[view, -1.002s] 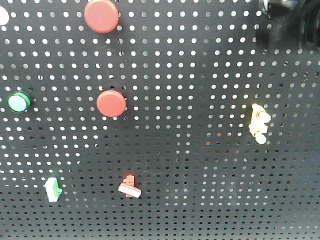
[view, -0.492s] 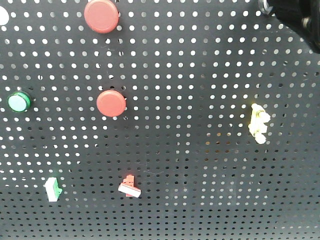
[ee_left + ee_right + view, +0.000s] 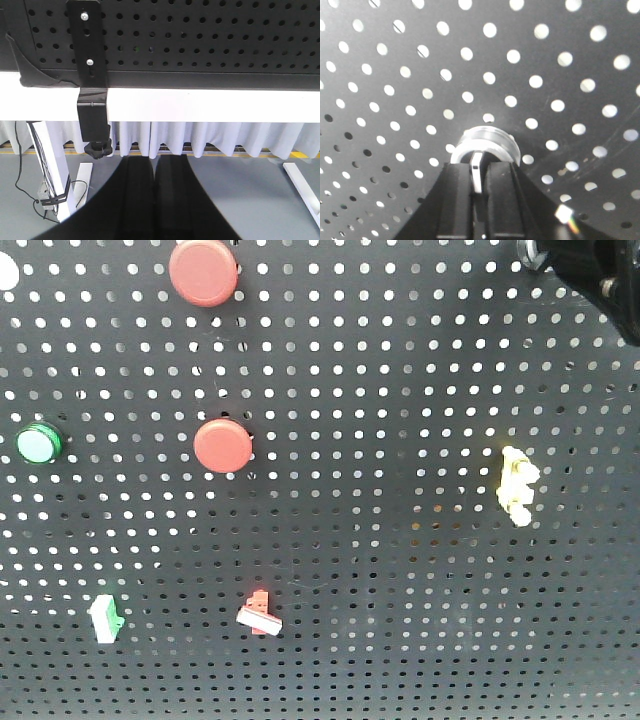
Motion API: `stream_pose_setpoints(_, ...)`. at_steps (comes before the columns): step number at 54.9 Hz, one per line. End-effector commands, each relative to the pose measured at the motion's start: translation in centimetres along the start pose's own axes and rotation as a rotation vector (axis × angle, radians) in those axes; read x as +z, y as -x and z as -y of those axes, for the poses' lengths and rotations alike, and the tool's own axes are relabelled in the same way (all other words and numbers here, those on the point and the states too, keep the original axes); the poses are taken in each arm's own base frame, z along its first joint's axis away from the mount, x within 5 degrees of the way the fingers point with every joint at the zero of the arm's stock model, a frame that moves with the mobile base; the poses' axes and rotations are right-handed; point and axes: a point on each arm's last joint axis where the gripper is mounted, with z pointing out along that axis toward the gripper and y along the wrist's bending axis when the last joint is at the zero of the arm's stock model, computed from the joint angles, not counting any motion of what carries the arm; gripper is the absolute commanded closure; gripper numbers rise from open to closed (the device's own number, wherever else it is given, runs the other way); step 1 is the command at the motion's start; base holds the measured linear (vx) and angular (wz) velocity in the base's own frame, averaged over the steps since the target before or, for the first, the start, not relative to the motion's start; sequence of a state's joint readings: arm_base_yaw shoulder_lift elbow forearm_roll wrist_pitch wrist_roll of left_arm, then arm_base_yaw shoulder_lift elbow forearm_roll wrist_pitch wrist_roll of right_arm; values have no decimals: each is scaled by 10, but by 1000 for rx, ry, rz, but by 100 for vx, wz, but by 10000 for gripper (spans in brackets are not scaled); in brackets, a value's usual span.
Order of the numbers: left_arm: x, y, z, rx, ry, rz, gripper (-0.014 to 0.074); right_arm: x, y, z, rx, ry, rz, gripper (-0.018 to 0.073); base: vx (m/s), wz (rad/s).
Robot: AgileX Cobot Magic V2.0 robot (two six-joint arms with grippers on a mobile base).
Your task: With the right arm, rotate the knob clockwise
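Two fingers of the right pincer (image 3: 477, 172) stand closed on either side of the narrow bar of the knob (image 3: 487, 142). Its silver collar sits against the perforated panel (image 3: 545, 60) just beyond the fingertips, and the bar looks clamped between them. In the front view the right arm (image 3: 600, 275) fills the upper right corner of the panel and hides the knob there. It is well apart from the lower red button (image 3: 222, 446) and the green-rimmed button (image 3: 38, 444) off to the left. A second ago that corner held the knob's silver ring and a dark blur of the arm in motion. Half a second ago it had sharpened into its present place, and it has hardly shifted since. I judge from this that the approach is over and the grip taken, so the clockwise turn is what remains. How far the knob has turned, if at all, cannot be told. The left pincer (image 3: 154, 165), fingers together on nothing, hangs low before the white desk (image 3: 210, 105) edge, away from the work.
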State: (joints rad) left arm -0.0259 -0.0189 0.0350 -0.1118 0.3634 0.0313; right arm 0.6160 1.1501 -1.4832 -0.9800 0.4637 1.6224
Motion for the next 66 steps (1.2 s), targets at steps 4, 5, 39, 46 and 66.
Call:
stream_pose_setpoints(4, 0, 5, 0, -11, 3, 86, 603, -18, 28, -21, -123, 170, 115, 221, 0, 0)
stream_pose_setpoints(5, 0, 5, 0, -11, 3, 86, 603, -21, 29, -21, -129, 172, 120, 199, 0, 0)
stream_pose_setpoints(39, 0, 5, 0, -11, 3, 86, 603, -110, 11, 47, -987, -11, -118, 574, 0, 0)
stream_pose_setpoints(46, 0, 5, 0, -11, 3, 86, 603, -121, -11, 65, -1011, 39, -154, 574, 0, 0)
stream_pose_setpoints(66, 0, 5, 0, -11, 3, 86, 603, -126, -58, 104, -1045, 32, -284, 572, 0, 0)
